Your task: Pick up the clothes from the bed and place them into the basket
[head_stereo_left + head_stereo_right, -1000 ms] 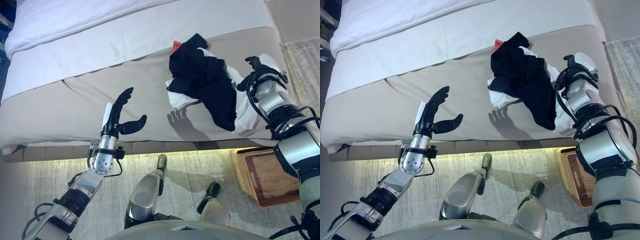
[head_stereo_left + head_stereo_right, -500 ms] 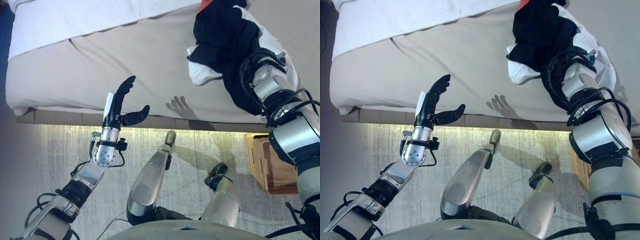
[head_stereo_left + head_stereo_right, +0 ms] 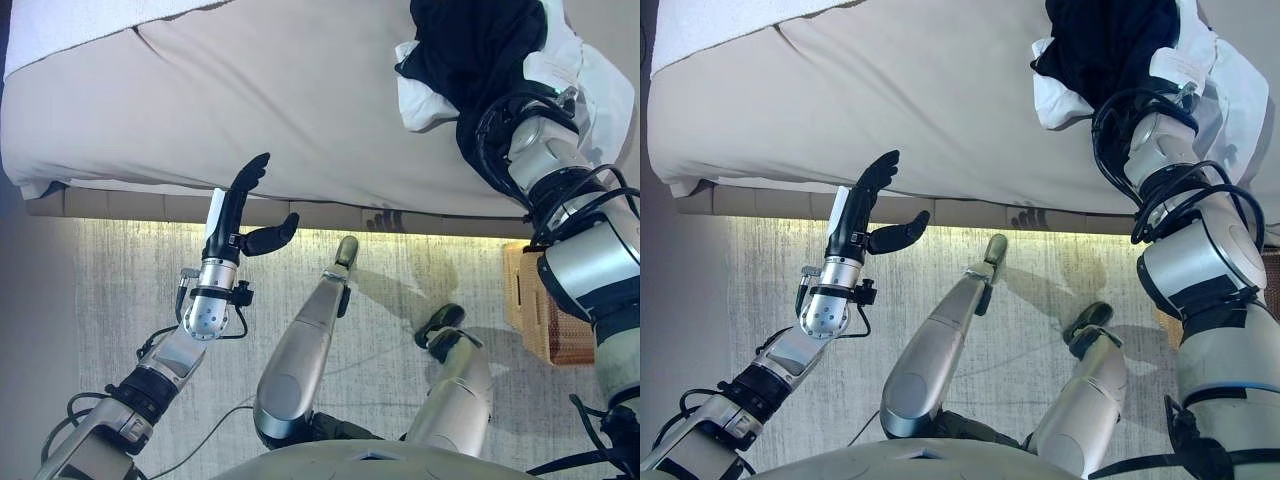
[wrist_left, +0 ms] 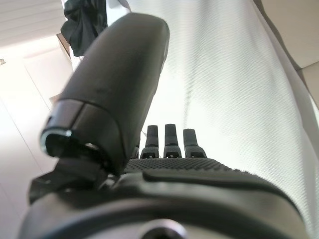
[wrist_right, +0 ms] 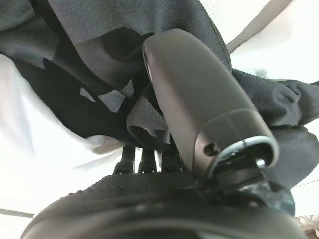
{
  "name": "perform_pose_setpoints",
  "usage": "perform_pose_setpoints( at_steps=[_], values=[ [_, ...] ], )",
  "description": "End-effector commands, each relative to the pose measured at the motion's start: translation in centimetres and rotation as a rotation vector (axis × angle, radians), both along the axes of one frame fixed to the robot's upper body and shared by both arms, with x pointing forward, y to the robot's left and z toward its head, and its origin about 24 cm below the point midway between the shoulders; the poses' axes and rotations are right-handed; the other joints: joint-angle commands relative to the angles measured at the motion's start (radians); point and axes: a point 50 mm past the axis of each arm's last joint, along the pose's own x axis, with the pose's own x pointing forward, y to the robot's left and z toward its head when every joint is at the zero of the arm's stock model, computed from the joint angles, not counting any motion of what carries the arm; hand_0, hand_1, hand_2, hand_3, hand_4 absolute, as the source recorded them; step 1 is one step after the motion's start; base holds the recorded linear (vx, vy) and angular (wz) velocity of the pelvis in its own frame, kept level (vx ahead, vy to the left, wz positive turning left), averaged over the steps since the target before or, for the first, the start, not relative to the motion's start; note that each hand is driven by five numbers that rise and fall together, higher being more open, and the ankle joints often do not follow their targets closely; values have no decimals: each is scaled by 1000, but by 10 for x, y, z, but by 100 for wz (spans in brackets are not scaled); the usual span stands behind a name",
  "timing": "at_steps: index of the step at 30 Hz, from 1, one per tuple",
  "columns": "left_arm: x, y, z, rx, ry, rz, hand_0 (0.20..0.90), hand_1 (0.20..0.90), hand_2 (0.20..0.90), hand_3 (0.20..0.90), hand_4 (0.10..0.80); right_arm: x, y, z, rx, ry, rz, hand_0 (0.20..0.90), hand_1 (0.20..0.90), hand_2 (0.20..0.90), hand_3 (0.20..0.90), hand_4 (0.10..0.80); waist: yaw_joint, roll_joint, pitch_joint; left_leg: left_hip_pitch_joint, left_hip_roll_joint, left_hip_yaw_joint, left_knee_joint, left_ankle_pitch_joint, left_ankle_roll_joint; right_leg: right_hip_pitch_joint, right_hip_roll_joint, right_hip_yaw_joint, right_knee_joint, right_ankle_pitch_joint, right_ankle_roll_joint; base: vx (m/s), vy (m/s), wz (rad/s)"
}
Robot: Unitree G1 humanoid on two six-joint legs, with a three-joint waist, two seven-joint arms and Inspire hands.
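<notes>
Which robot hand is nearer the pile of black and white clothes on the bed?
Right. The right robot hand is in the clothes pile; the left robot hand hangs open, well clear, at the bed edge.

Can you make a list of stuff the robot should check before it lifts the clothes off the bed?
1. Right hand is in the clothes: ok, black cloth bunches round it.
2. Fingers really closed on cloth: not yet, they are spread.
3. Left hand out of the way: ok, open, holding nothing.
4. Basket nearby: ok, on the floor beside the bed.
5. Whole pile will come along: cannot tell.
</notes>
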Motion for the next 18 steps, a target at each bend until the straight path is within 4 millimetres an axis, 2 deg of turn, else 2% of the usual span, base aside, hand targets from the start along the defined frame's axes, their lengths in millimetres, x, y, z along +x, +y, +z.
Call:
perform_pose_setpoints(
  at_steps=[1,2,11,18],
  values=[
    [-5,-9,43,-70,-233,-90,900,900,900,900,800,2,14,49,-86,-142,68,411,411,411,329,229,32,49,-9,25,0,-3,55,-131,49,15,45,14,94,-34,-62,-34,-1,1],
    [-5,-8,44,-71,-234,-88,900,900,900,900,800,2,16,49,-75,-164,85,300,300,300,200,100,30,46,-9,31,2,-1,51,-131,49,21,45,14,89,-32,-61,-36,4,-3],
    [1,-8,44,-53,-229,-59,900,900,900,900,800,3,25,44,7,-265,150,300,300,300,200,100,5,10,-9,136,27,15,-1,-126,41,130,53,3,1,-9,-52,-19,-1,-6],
    [7,3,34,-4,-161,-22,900,900,900,900,800,-4,10,57,49,-323,137,300,300,300,200,100,-11,-29,-9,323,46,32,-75,-117,26,333,49,-15,-120,21,-37,15,-19,-4]
  ],
)
